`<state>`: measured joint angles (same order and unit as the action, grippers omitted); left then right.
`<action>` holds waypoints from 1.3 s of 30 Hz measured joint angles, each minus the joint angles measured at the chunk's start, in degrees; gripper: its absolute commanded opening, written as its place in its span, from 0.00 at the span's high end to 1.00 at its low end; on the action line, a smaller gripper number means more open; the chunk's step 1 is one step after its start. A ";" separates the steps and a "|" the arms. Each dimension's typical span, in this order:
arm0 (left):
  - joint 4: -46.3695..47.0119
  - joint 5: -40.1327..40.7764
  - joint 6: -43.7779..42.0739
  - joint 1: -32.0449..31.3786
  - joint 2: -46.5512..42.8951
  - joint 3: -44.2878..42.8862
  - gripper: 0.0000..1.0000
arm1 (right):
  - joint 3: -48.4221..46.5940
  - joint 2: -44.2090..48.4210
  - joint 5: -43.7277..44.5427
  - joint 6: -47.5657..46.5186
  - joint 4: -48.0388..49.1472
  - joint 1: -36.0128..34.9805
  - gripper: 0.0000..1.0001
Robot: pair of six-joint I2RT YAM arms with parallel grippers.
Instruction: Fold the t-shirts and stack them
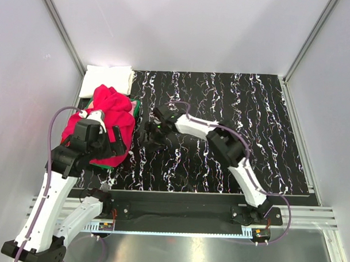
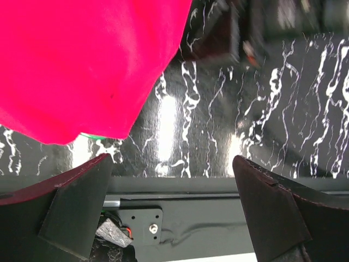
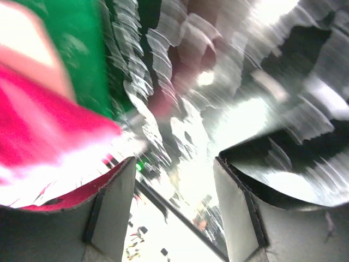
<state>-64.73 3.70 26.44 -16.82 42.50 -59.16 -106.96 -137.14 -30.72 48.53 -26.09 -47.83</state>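
- The left arm [image 1: 58,178] is rising from its base at the near-left and bending forward over the heap. The left gripper [image 1: 118,141] is hovering at the heap's near-right edge.
- In the left wrist view, the left gripper [image 2: 172,164] is standing wide apart, with the tabletop and the black front rail showing between its fingers [image 2: 82,191].
- The right arm [image 1: 237,156] is stretching leftward across the black, white-veined table [image 1: 250,110], elbow bent. The right gripper [image 1: 147,134] is lying low just beside the heap.
- The right wrist view is blurring, yet the right gripper [image 3: 174,164] is showing parted fingers gripping nothing.
- The magenta-pink t-shirts [image 1: 109,114] are lying crumpled in one heap at the table's left side, covering most of the green basket [image 3: 82,54]. The heap's long axis is running near-to-far.
- A white folded cloth [image 1: 108,78] is sitting at the far-left corner, touching the heap's far end.
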 measured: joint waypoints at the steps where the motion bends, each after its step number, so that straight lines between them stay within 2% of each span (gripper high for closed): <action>1: 0.09 0.35 0.02 0.00 -0.04 -0.42 0.01 | 3.34 1.97 0.24 0.48 0.37 0.72 0.37; 3: 0.42 0.81 0.15 0.02 -0.39 -1.33 0.01 | 8.17 4.57 0.07 1.84 1.20 2.38 0.37; 6: 1.49 0.85 0.52 0.02 -1.46 -1.70 0.01 | 7.10 4.28 0.76 2.51 0.66 5.92 0.37; 9: 1.29 0.87 0.57 0.02 -2.78 -1.86 0.01 | -3.17 -0.83 2.16 2.19 -1.57 8.33 0.37; 13: 1.05 0.85 0.59 0.02 -3.82 -2.01 0.01 | -25.44 -12.74 2.71 2.38 -3.80 8.72 0.38; 16: 0.42 0.70 0.61 0.02 -4.44 -2.01 0.01 | -37.92 -20.61 2.49 4.44 -2.86 7.85 0.39; 23: -2.16 0.61 0.50 0.07 -5.55 -2.01 0.01 | -49.27 -33.22 0.13 16.48 10.38 4.81 0.48; 28: -3.96 0.66 0.39 0.07 -5.64 -2.23 0.01 | -51.01 -37.40 3.30 23.28 22.16 0.76 0.47; 31: -5.03 0.74 0.46 0.07 -5.75 -2.86 0.01 | -51.36 -38.69 6.08 24.92 26.84 -2.08 0.43; 34: -5.73 0.87 0.57 0.07 -5.84 -2.95 0.01 | -51.67 -39.04 8.37 24.65 29.46 -4.39 0.39; 39: -7.30 1.11 1.01 0.07 -5.51 -3.89 0.01 | -50.84 -39.19 11.23 26.64 32.98 -8.07 0.42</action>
<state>-72.03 4.82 27.44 -16.75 36.99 -63.05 -157.80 -176.33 -19.49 75.18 6.90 -55.90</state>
